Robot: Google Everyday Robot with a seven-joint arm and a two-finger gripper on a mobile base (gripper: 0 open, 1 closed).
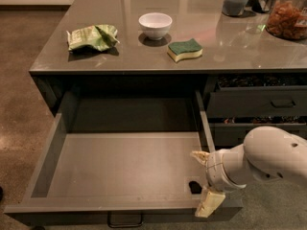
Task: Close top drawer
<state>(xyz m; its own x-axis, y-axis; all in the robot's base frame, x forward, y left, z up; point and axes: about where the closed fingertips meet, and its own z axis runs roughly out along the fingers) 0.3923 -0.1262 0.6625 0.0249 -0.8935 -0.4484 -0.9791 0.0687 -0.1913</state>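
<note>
The top drawer is pulled far out from under the grey counter, and its smooth grey inside is empty. Its small dark loop handle shows at the bottom edge of the view, at the middle of the flat front. My gripper is at the drawer's front right corner, on a white arm coming in from the right. It is open: one cream finger lies over the right side wall and the other lies at the front panel.
On the counter are a crumpled green bag, a white bowl and a green-and-yellow sponge. Jars stand at the back right. Two other grey drawers to the right stand slightly open. Brown floor is on the left.
</note>
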